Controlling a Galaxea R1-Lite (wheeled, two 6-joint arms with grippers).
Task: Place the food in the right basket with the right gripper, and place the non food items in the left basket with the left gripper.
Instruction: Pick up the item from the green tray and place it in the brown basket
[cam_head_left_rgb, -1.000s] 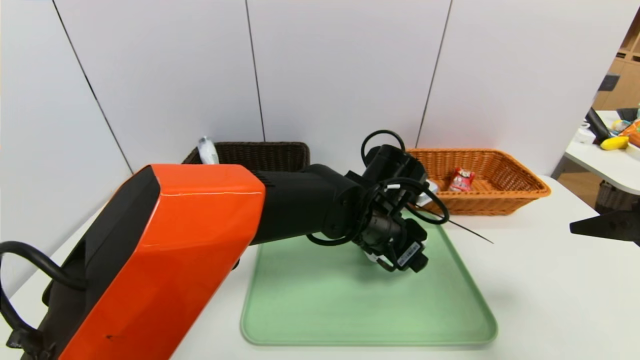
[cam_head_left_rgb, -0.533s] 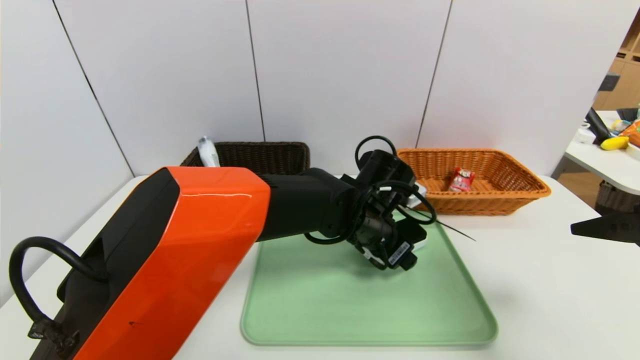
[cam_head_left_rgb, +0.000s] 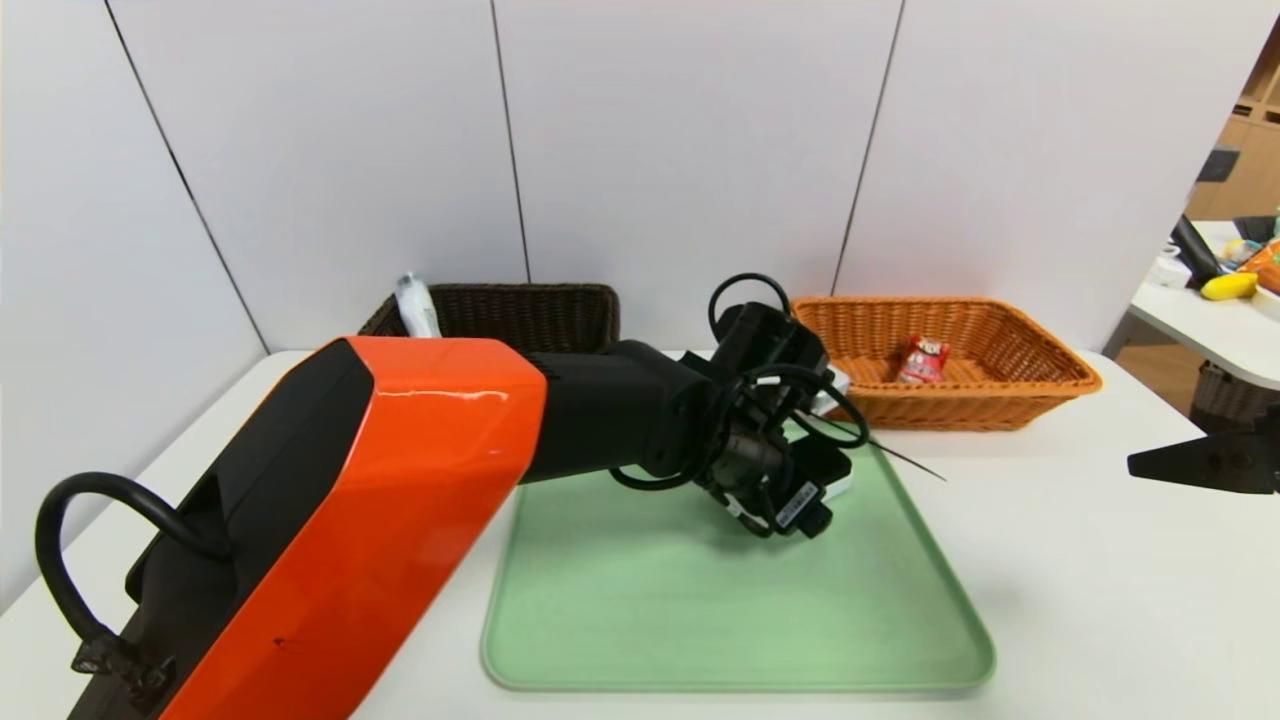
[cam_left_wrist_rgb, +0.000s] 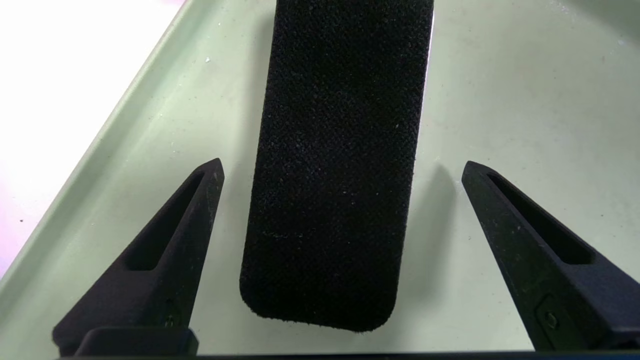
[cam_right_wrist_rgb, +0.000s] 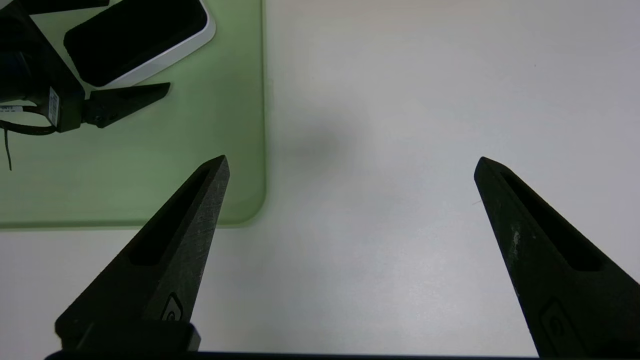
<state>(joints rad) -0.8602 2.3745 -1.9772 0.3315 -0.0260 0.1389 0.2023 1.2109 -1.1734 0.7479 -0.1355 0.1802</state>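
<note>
The white counter (cam_head_left_rgb: 1080, 600) spans the lower frame of the head view and bears the green tray (cam_head_left_rgb: 740, 640) at lower centre. Behind the tray, right of centre, stands the orange wicker basket (cam_head_left_rgb: 970, 408), containing a red snack packet (cam_head_left_rgb: 922, 360); the dark wicker basket (cam_head_left_rgb: 530, 312), left of centre and partly masked by the left arm (cam_head_left_rgb: 440, 470), contains a pale item (cam_head_left_rgb: 416, 305) leaning upright at its left end. The black-and-white block (cam_left_wrist_rgb: 335, 165), apparently an eraser and thus a non-food item, lies dark face up near the tray's far right part. The left tool (cam_left_wrist_rgb: 342, 170) is spread wide over it, one finger on either side with gaps between, and grips nothing. The block is probably light and fairly stiff, its felt-like face slightly yielding and its smooth white sides more slippery; it seems unlikely to break. The long sides, near mid-length, offer the best hold; a grasp near one end could let it tilt during transfer to the dark basket. The right tool (cam_right_wrist_rgb: 352, 170) is parked at the right edge of the head view, wide open and without a load.
</note>
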